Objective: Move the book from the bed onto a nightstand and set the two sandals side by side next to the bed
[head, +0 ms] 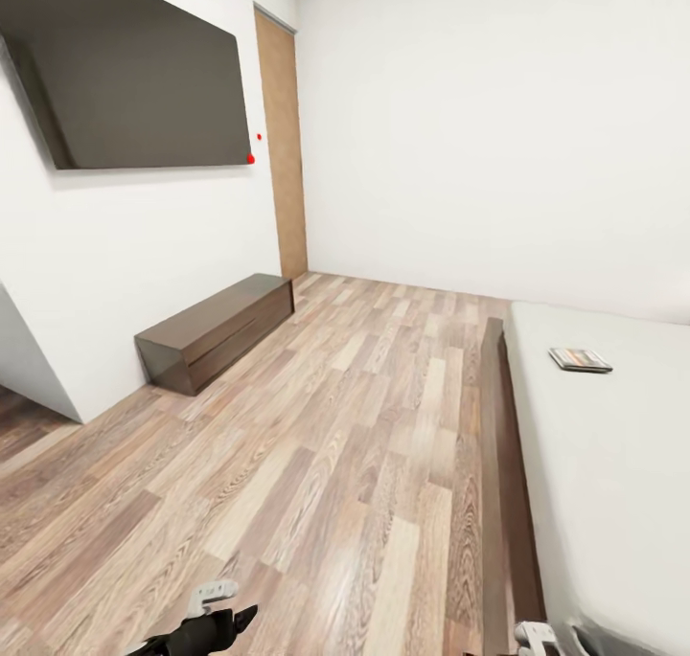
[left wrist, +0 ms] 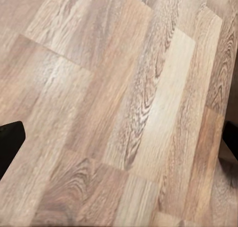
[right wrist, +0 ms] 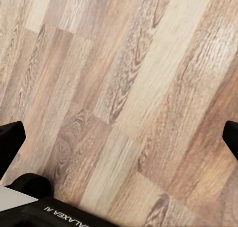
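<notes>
We see both arms low, pointing at the wood floor (head: 316, 445). Left gripper (left wrist: 119, 137) & right gripper (right wrist: 119, 137) spread wide, holding nothing. Book (head: 580, 359) lies flat on the bed (head: 613, 464), well apart from both.

One book (head: 580, 359) on one bed (head: 613, 464) — one floor cabinet (head: 216, 330), one wall screen (head: 134, 72), one door (head: 281, 139).

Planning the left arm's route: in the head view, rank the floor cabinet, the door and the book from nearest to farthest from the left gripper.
From the left gripper:
1. Floor cabinet, left wall.
2. Book, on the bed, right.
3. Door, far left corner.
</notes>
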{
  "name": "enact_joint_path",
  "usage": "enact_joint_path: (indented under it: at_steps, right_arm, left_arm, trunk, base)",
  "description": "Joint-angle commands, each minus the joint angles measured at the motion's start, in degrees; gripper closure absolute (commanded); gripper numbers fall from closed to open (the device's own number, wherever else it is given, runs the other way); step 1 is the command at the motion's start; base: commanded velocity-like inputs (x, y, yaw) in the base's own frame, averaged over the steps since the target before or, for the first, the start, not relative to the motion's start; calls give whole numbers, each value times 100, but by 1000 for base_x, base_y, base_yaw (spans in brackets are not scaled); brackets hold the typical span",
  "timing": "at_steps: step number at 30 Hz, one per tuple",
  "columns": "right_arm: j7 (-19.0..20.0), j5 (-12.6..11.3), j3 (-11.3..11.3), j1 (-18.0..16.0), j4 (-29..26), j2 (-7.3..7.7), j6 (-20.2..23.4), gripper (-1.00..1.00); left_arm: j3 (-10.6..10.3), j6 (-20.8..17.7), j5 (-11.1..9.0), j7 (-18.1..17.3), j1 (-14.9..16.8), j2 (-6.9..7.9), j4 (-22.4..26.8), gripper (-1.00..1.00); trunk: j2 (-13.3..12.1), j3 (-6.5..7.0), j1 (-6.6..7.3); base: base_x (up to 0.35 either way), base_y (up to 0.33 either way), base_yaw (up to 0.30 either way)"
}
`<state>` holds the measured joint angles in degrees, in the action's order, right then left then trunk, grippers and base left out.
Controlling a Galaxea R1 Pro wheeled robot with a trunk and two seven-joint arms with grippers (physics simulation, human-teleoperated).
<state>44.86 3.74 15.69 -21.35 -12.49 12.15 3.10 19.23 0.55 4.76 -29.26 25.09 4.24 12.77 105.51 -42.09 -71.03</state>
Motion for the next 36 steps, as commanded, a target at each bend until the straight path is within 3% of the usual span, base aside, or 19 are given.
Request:
enact_joint_path:
  at_steps: [1,12,36]
  right_arm:
    - [31,39,49,-1,-8,-2,33,-100]
    - [31,39,49,-1,-8,-2,33,-100]
    - [40,53,49,-1,-8,7,38,-100]
  left_arm:
    - [46,6,51,-27,5,-2,-2,-100]
    - [46,6,51,-27,5,-2,-2,-100]
    - [45,6,51,-27,5,-8,-2,-100]
  trunk:
    - [3,-8,1]
    - [3,-35,1]
    - [-960,393,528]
  base:
    - [0,0,230]
    - [0,0,203]
    - [0,0,8]
